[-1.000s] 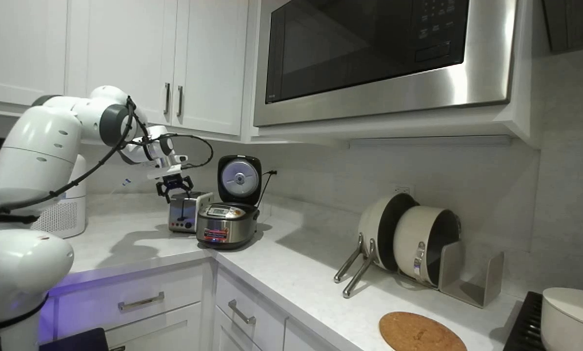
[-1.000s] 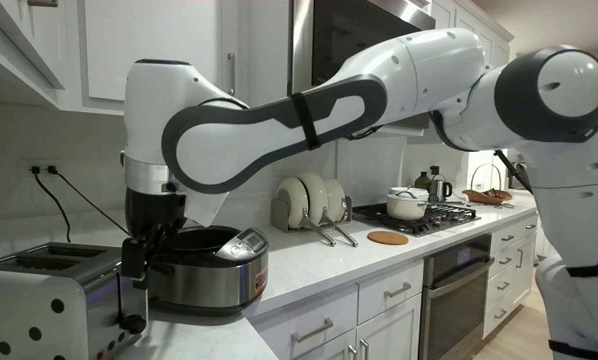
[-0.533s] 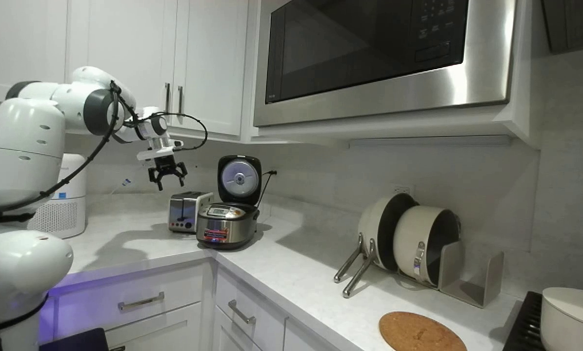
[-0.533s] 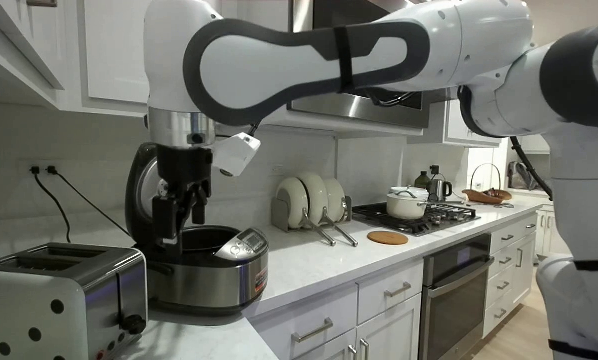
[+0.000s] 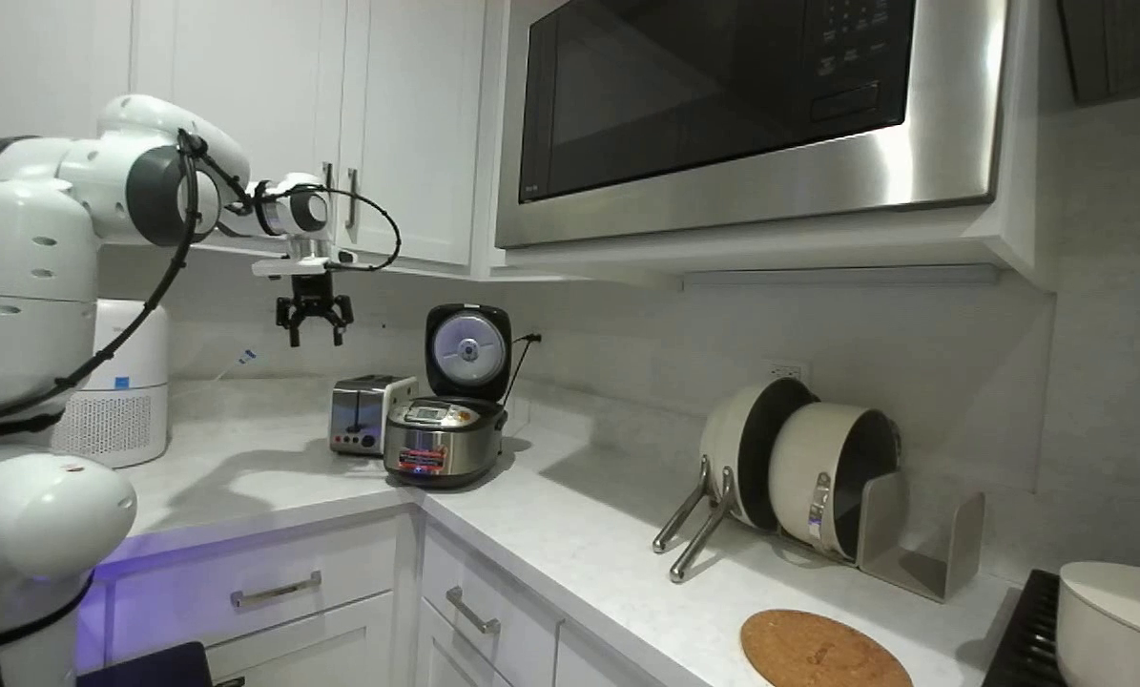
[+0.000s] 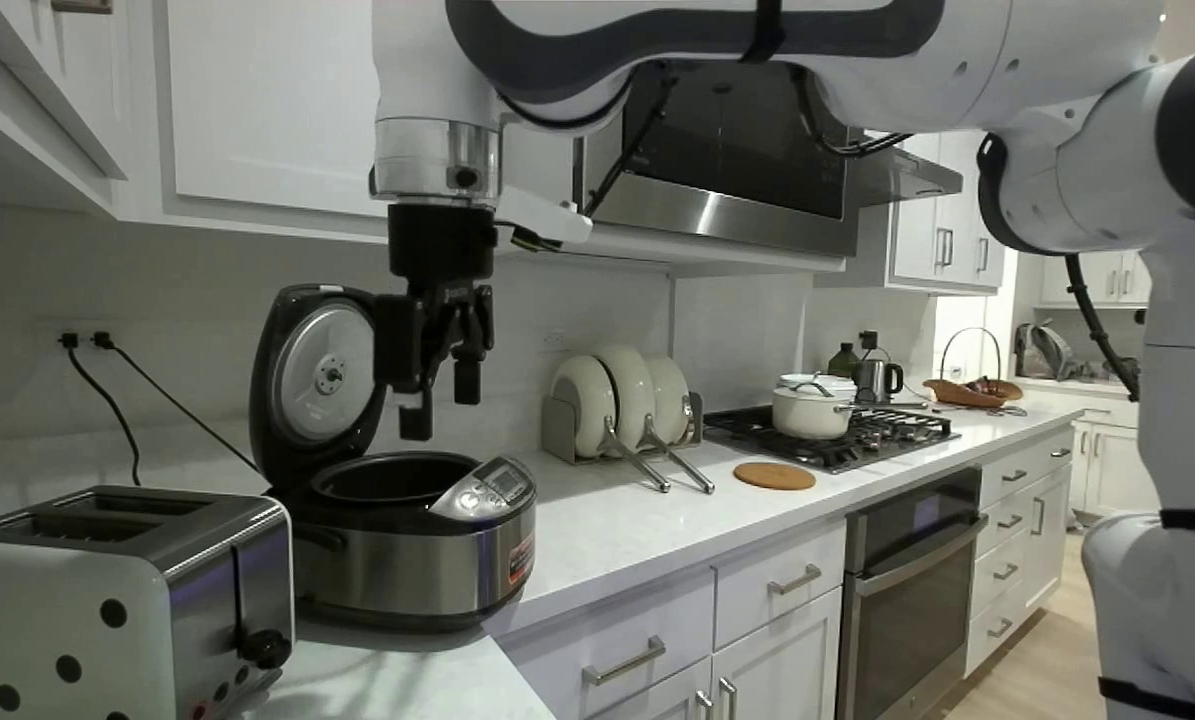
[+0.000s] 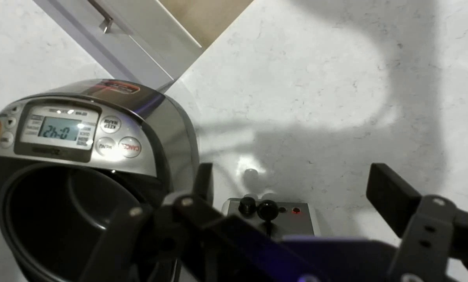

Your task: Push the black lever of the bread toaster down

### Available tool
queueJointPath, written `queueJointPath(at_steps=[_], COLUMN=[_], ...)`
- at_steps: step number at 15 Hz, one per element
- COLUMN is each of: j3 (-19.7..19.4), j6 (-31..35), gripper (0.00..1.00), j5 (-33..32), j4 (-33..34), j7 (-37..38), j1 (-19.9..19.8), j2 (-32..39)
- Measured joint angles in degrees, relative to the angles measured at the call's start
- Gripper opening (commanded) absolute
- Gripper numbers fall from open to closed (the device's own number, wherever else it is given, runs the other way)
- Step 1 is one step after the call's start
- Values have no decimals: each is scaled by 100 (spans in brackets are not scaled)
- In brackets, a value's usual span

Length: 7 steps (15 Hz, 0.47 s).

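Bent Panda arm (image 5: 26, 239) points its gripper (image 6: 442, 406) down, fingers apart — below them sits a polka-dotted toaster (image 6: 127, 600), black lever (image 6: 267, 649) low.

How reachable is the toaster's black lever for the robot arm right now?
Probably reachable, yes: the open gripper hangs higher up, with nothing visible between it and the black lever; the rice cooker stands beside the toaster.
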Motion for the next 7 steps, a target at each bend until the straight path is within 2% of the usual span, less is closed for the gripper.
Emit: queueJointPath(at_steps=[7], j3=[119], j6=[-261], gripper=[100], j5=[168], j4=[-44], j7=[213], j1=[-168], j2=[-325])
